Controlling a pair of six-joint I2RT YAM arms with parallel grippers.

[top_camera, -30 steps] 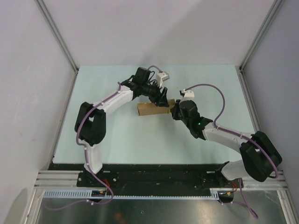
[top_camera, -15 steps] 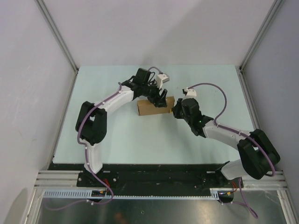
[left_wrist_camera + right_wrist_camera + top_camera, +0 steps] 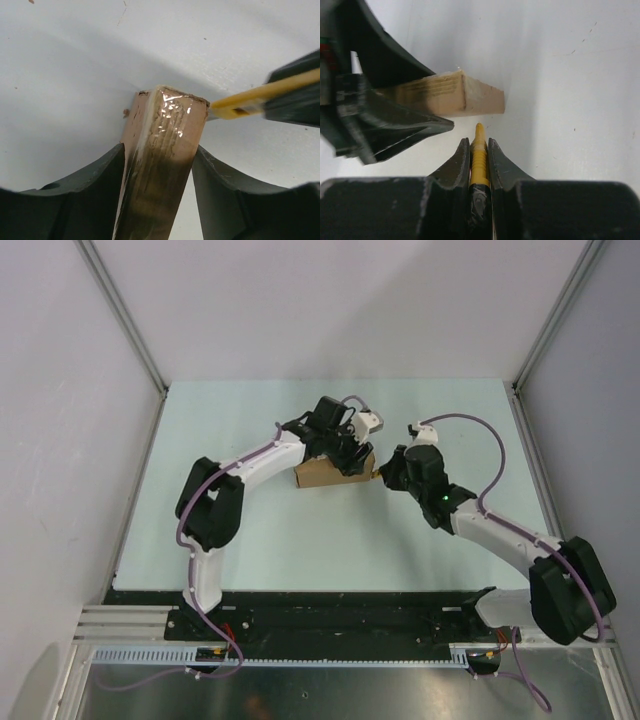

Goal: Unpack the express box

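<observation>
the left gripper (image 3: 157,150) is clamped across the box (image 3: 167,125), with one finger pressed against each long side close to the box's right end. that end is covered with shiny clear tape. the rest of the box, plain brown cardboard, sticks out past the gripper toward the left and sits on the pale table (image 3: 250,530).

the right gripper (image 3: 479,142) is squeezed tight on a yellow knife (image 3: 479,162). the handle is pinched between both fingers and points straight out toward the box. the knife's tip sits at a corner of the taped end. i cannot tell whether it touches the cardboard or stops just short. the right gripper itself sits just off the box's right end, apart from the left gripper's fingers.
</observation>
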